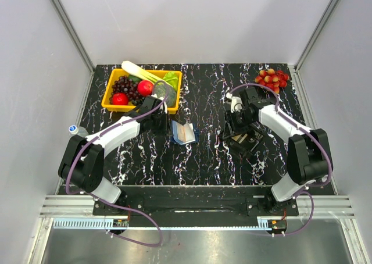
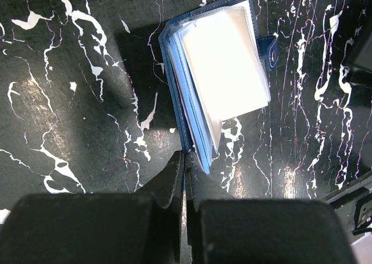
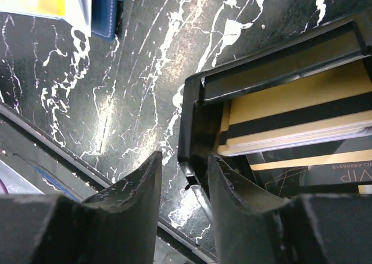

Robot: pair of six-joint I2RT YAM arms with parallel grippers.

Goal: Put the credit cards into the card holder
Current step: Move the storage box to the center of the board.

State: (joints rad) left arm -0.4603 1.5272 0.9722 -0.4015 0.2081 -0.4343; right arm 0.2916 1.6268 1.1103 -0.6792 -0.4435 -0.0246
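Beside left fingers (image 2: pixel 170 185), perhaps touching: card holder (image 2: pixel 218 72).

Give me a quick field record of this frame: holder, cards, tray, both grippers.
holder: open, lying on the table, mid-table
cards: stacked in the tray, tan with a black stripe
tray: black, right of the holder, apart from it
left gripper: shut, tips at the holder's edge; cannot tell if it pinches the cover
right gripper: open, jaws astride the tray's corner wall
other: fruit basket back left, red fruit back right
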